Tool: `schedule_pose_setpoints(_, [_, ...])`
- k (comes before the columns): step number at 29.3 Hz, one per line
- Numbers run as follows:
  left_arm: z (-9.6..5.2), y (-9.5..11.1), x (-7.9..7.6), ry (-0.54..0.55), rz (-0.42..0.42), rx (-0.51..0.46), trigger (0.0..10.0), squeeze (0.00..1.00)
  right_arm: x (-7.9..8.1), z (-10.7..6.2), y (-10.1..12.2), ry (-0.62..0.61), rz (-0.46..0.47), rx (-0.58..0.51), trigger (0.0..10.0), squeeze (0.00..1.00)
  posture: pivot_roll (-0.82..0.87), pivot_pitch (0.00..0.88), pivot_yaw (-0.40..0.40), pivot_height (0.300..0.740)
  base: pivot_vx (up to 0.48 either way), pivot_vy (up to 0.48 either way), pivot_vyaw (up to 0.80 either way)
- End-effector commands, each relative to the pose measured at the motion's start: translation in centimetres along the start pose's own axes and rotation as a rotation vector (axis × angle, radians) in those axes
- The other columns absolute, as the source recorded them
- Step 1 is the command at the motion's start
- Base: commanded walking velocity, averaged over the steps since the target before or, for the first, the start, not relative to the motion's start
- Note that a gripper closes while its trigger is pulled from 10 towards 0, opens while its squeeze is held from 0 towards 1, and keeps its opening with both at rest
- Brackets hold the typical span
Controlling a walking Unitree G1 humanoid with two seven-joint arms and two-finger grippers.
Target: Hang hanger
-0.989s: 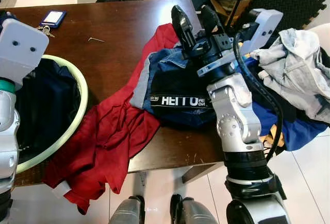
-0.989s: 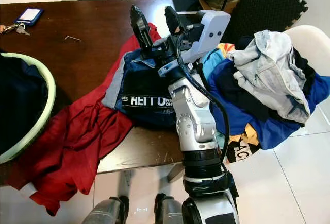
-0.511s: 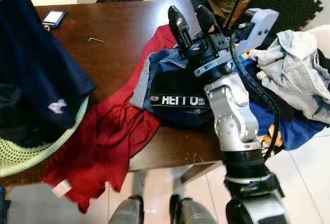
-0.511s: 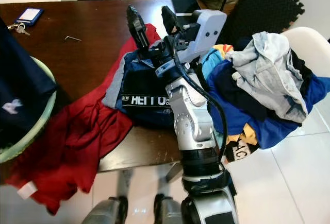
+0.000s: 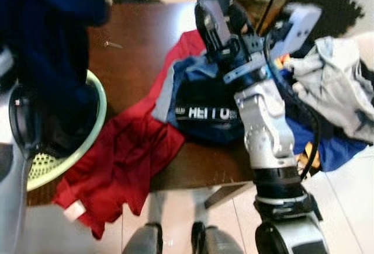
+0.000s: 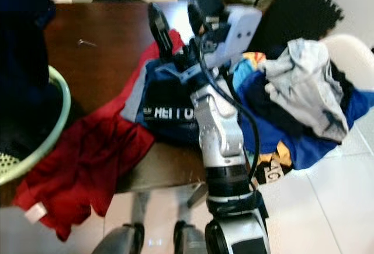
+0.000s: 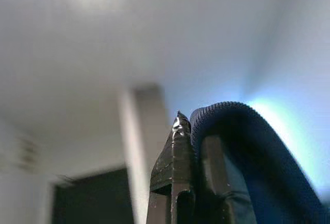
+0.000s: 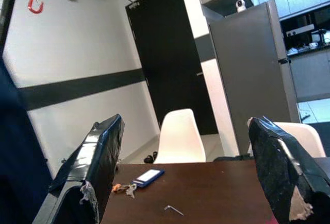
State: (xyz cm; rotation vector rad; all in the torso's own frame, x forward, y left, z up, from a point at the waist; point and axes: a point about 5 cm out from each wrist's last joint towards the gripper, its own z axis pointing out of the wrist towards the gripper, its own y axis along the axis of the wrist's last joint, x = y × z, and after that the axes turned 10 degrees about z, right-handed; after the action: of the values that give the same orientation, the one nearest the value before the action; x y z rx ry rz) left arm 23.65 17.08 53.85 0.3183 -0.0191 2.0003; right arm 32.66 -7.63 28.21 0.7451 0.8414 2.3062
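A dark navy garment [image 5: 47, 61] hangs at the left of the eye views, lifted above the green basket [image 5: 96, 114] and blurred. In the left wrist view my left gripper [image 7: 192, 137] is shut on a fold of that navy cloth [image 7: 242, 141], pointing up toward the ceiling. My right gripper [image 5: 219, 14] is raised over the brown table [image 5: 140, 38], open, with nothing between its fingers [image 8: 93, 167]. It stands above a dark blue garment with white lettering [image 5: 204, 111].
A red garment [image 5: 125, 155] drapes over the table's near edge. A heap of blue and grey clothes [image 5: 333, 84] lies on the right. A small metal key [image 5: 110, 45] lies on the table; a phone and keys [image 8: 147, 176] are farther back, with white chairs [image 8: 180, 136] behind.
The navy garment has risen from the basket and now hangs high at the left. The right gripper has stayed raised and open.
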Motion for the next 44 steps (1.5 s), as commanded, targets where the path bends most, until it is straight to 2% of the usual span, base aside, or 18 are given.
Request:
schedule_pose_setpoints(1, [-1.9, -2.4, -2.1, -0.110, 0.005, 0.112, 10.0, 0.00, -0.2, -0.3, 0.0, -0.016, -0.006, -0.004, 10.0, 0.00, 0.10, 0.076, 0.038, 0.740, 0.000, 0.000, 0.00])
schedule_pose_setpoints(4, [-4.7, -5.0, -3.8, -0.208, 0.107, 0.205, 10.0, 0.00, -0.3, -0.6, 0.0, -0.021, -0.010, 0.001, 10.0, 0.00, 0.10, 0.083, 0.039, 0.740, 0.000, 0.000, 0.00])
schedule_pose_setpoints(7, [-6.1, -6.0, -4.6, -0.278, 0.124, 0.255, 10.0, 0.00, -0.4, -0.7, 0.0, -0.022, -0.013, 0.005, 10.0, 0.00, 0.09, 0.085, 0.040, 0.740, 0.000, 0.000, 0.00])
schedule_pose_setpoints(8, [-7.9, -6.8, -5.4, -0.360, 0.131, 0.299, 10.0, 0.00, -0.5, -0.8, 0.1, -0.026, -0.016, 0.006, 10.0, 0.00, 0.09, 0.092, 0.041, 0.740, 0.000, 0.000, 0.00])
schedule_pose_setpoints(9, [-7.9, -6.8, -5.4, -0.360, 0.131, 0.299, 10.0, 0.00, -0.5, -0.8, 0.1, -0.026, -0.016, 0.006, 10.0, 0.00, 0.09, 0.092, 0.041, 0.740, 0.000, 0.000, 0.00])
schedule_pose_setpoints(10, [-10.1, -7.2, -6.2, -0.457, 0.119, 0.341, 10.0, 0.00, -0.6, -0.9, 0.1, -0.029, -0.018, 0.006, 10.0, 0.00, 0.10, 0.102, 0.040, 0.740, 0.000, 0.000, 0.00])
schedule_pose_setpoints(12, [-10.1, -7.2, -6.2, -0.457, 0.119, 0.341, 10.0, 0.00, -0.6, -0.9, 0.1, -0.029, -0.018, 0.006, 10.0, 0.00, 0.10, 0.102, 0.040, 0.740, 0.000, 0.000, 0.00])
schedule_pose_setpoints(14, [-13.5, -7.0, -6.7, -0.577, 0.058, 0.397, 10.0, 0.00, -0.7, -1.0, 0.1, -0.034, -0.017, 0.008, 10.0, 0.00, 0.11, 0.112, 0.036, 0.740, 0.000, 0.000, 0.00])
schedule_pose_setpoints(17, [-15.2, -6.4, -6.2, -0.545, 0.049, 0.444, 10.0, 0.00, -0.6, -1.1, -0.3, -0.035, -0.016, 0.018, 10.0, 0.00, 0.12, 0.112, 0.029, 0.740, 0.000, 0.000, 0.00])
schedule_pose_setpoints(20, [-15.2, -6.8, -5.6, -0.480, 0.105, 0.463, 10.0, 0.00, -0.5, -1.1, -0.5, -0.033, -0.019, 0.023, 10.0, 0.00, 0.12, 0.109, 0.027, 0.740, 0.000, 0.000, 0.00])
schedule_pose_setpoints(22, [-13.6, -8.0, -4.2, -0.331, 0.224, 0.471, 10.0, 0.00, -0.4, -0.9, -0.6, -0.030, -0.026, 0.025, 10.0, 0.00, 0.11, 0.103, 0.028, 0.740, 0.000, 0.000, 0.00])
schedule_pose_setpoints(26, [-10.9, -7.7, -3.0, -0.208, 0.287, 0.373, 10.0, 0.00, -0.5, -0.7, -0.3, -0.035, -0.033, 0.013, 10.0, 0.00, 0.11, 0.098, 0.027, 0.740, 0.000, 0.000, 0.00])
schedule_pose_setpoints(30, [-10.4, -7.4, -2.9, -0.204, 0.283, 0.341, 10.0, 0.00, -0.6, -0.7, -0.3, -0.038, -0.034, 0.011, 10.0, 0.00, 0.11, 0.098, 0.027, 0.740, 0.000, 0.000, 0.00])
schedule_pose_setpoints(32, [-9.7, -5.9, -4.2, -0.257, 0.132, 0.274, 10.0, 0.00, -1.0, -0.7, 0.3, -0.070, -0.050, -0.018, 10.0, 0.00, 0.10, 0.093, 0.033, 0.740, 0.000, 0.000, 0.00])
schedule_pose_setpoints(34, [-9.6, -5.1, -4.7, -0.275, 0.100, 0.238, 10.0, 0.00, -1.2, -0.8, 0.6, -0.087, -0.054, -0.030, 10.0, 0.00, 0.10, 0.093, 0.030, 0.740, 0.000, 0.000, 0.00])
schedule_pose_setpoints(39, [-7.2, -2.8, -4.4, -0.224, 0.300, 0.001, 10.0, 0.00, -1.7, -0.7, 0.8, -0.131, -0.055, -0.059, 10.0, 0.00, 0.11, 0.090, 0.022, 0.740, 0.000, 0.000, 0.00])
schedule_pose_setpoints(41, [-5.7, -2.2, -4.6, -0.211, 0.307, -0.075, 10.0, 0.00, -1.8, -0.6, 0.9, -0.137, -0.060, -0.070, 10.0, 0.00, 0.11, 0.084, 0.026, 0.740, 0.000, 0.000, 0.00])
schedule_pose_setpoints(44, [-5.7, -2.2, -4.6, -0.211, 0.307, -0.075, 10.0, 0.00, -1.8, -0.6, 0.9, -0.137, -0.060, -0.070, 10.0, 0.00, 0.11, 0.084, 0.026, 0.740, 0.000, 0.000, 0.00])
